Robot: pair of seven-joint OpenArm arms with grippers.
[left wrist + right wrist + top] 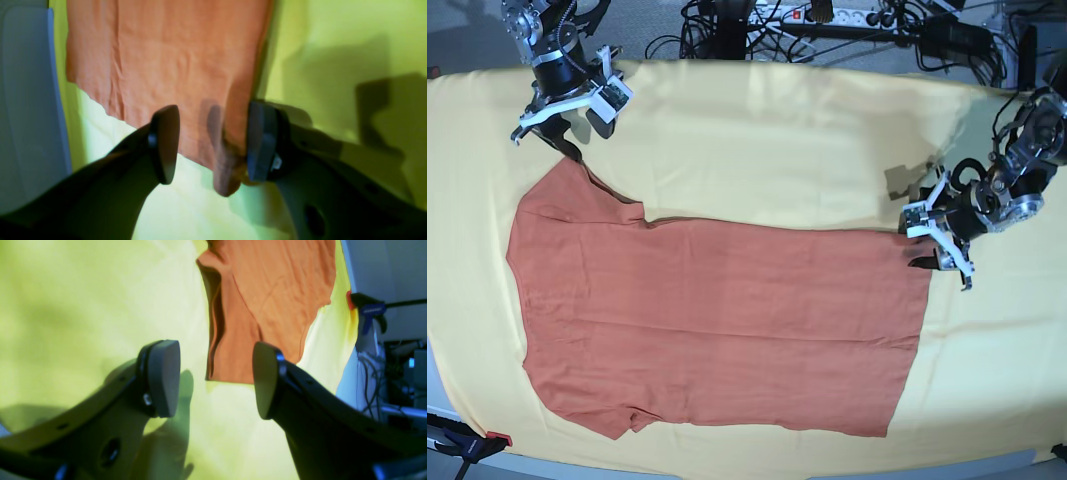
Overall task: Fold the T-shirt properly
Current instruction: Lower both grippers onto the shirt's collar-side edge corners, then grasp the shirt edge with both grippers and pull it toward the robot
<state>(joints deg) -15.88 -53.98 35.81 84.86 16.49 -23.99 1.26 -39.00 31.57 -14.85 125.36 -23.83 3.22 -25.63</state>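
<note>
Close your left gripper [213, 143] squarely on the hem corner bunched against one pad; its jaws stand wide. Your right gripper [217, 380], also wide and empty, hovers just off the far-left sleeve. The shirt [717, 320] lies flat, rust-orange, lightly creased, across the yellow cloth [777, 130]
</note>
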